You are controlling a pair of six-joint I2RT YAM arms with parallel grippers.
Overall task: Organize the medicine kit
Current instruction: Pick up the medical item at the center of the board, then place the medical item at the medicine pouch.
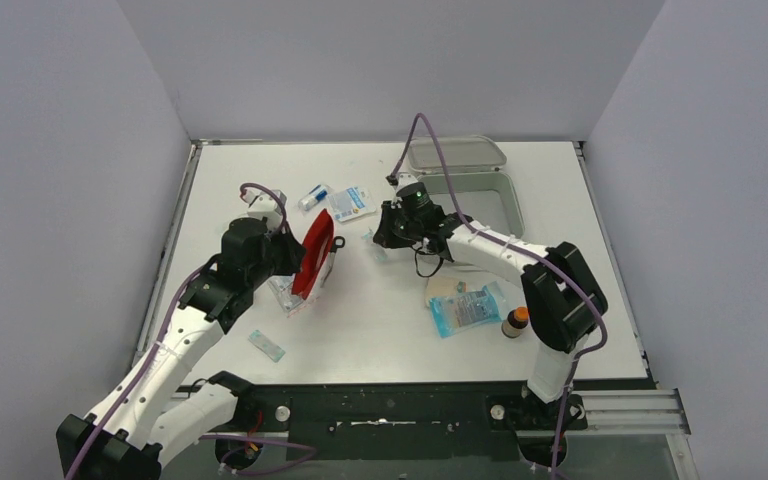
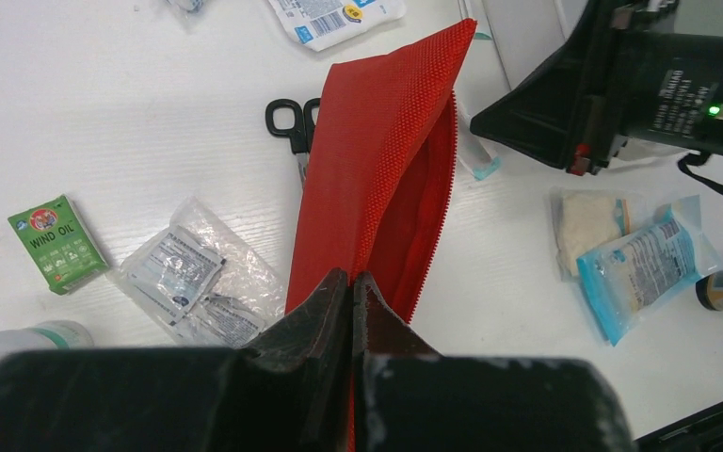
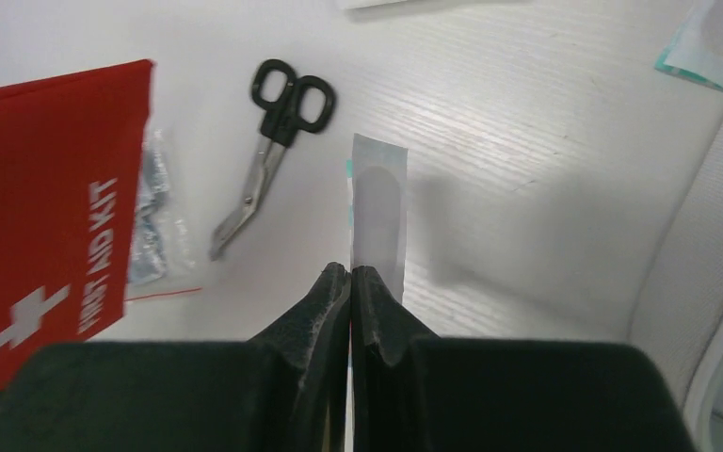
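The medicine kit [image 1: 508, 205], a pale grey box, lies at the back right with its lid [image 1: 457, 152] swung open; its wall [image 3: 706, 254] also fills the right edge of the right wrist view. My left gripper [image 2: 351, 278] is shut on the near edge of a red First Aid Kit pouch [image 2: 377, 179], holding it on edge with its zip mouth gaping [image 1: 317, 250]. My right gripper [image 3: 350, 270] is shut on the end of a thin grey plaster strip [image 3: 379, 202], between pouch and box [image 1: 378, 243].
Black-handled scissors [image 3: 273, 122] lie beside the pouch. A green Wind Oil box [image 2: 56, 243] and bagged sachets [image 2: 193, 273] sit left of it. A blue pack [image 1: 468, 308], gauze [image 2: 588, 221] and a brown bottle [image 1: 515, 321] lie right. A blue-white packet [image 1: 350, 203] is at the back.
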